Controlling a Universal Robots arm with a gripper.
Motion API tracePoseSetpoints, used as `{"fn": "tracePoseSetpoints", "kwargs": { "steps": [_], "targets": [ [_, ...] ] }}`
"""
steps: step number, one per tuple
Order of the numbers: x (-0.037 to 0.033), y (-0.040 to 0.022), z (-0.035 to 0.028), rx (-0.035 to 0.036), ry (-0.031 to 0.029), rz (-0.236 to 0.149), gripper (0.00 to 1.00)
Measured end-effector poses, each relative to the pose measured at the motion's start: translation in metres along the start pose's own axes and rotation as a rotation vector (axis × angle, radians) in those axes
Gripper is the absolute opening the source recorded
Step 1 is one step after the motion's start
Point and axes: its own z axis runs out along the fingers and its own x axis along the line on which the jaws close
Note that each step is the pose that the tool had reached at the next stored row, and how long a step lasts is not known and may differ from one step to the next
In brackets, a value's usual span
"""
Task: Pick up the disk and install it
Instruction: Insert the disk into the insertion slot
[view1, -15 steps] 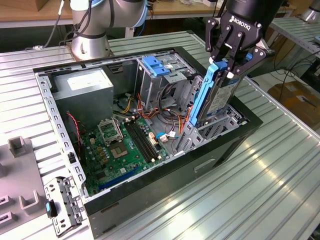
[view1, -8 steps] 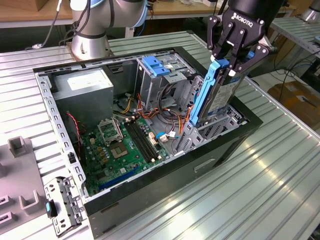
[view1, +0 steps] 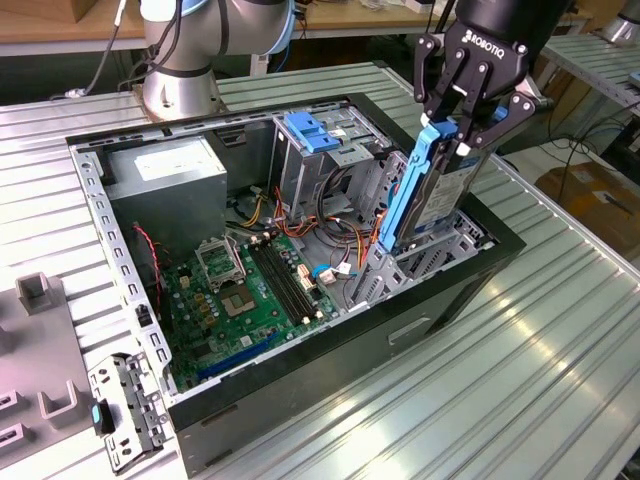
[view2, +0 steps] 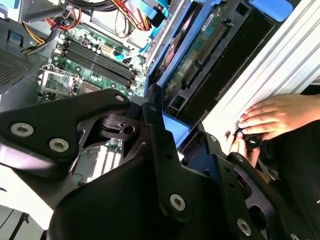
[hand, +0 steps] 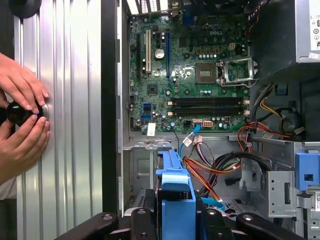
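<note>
One disk (view1: 432, 200), one gripper (view1: 458, 135): I have the fingers drawn in narrow and clamped on the disk's upper end, so it hangs on edge, close to upright with a slight lean. Holding it by the top leaves the lower end free, and that end sits at the mouth of the drive bay (view1: 445, 255) in the corner of the case (view1: 330, 385) toward the exterior view's right. How deep it has gone I cannot tell. In the first wrist view the blue carrier (hand: 175, 192) runs straight out from between the fingers, lined up with the bay's slot. The motherboard (view1: 250, 290) and the cable bundle (view1: 335, 215) lie beside that path, not under it. A person's hands (hand: 22, 122) rest on the table (hand: 70, 100) around a small black knob (hand: 17, 114), outside the case wall and apart from the disk.
</note>
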Motion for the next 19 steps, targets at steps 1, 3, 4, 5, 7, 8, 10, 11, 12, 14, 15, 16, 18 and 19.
{"fn": "tracePoseSetpoints", "kwargs": {
  "steps": [1, 3, 4, 5, 7, 8, 10, 11, 12, 14, 15, 16, 18, 19],
  "targets": [
    [0.0007, 0.0000, 0.0002, 0.0000, 0.0001, 0.000, 0.37],
    [0.0011, 0.0000, 0.0003, 0.0000, 0.0001, 0.000, 0.37],
    [0.0011, 0.0000, 0.0004, 0.0000, 0.0001, 0.000, 0.37],
    [0.0011, -0.0001, 0.0007, -0.0001, 0.0002, 0.000, 0.37],
    [0.0010, -0.0001, 0.0023, 0.0000, 0.0003, 0.000, 0.37],
    [0.0010, -0.0001, 0.0035, -0.0001, 0.0001, 0.000, 0.37],
    [0.0009, -0.0002, 0.0046, 0.0000, 0.0001, 0.000, 0.37],
    [0.0008, -0.0002, 0.0051, 0.0000, 0.0001, 0.000, 0.37],
    [0.0008, -0.0002, 0.0052, 0.0000, 0.0001, 0.000, 0.37],
    [0.0008, -0.0002, 0.0053, 0.0000, 0.0002, 0.000, 0.37],
    [0.0008, -0.0002, 0.0054, 0.0000, 0.0002, 0.000, 0.37],
    [0.0008, -0.0002, 0.0054, 0.0000, 0.0001, 0.000, 0.37],
    [0.0008, -0.0002, 0.0056, 0.0000, 0.0001, 0.000, 0.37],
    [0.0008, -0.0002, 0.0056, 0.0000, 0.0001, 0.000, 0.37]
  ]
}}
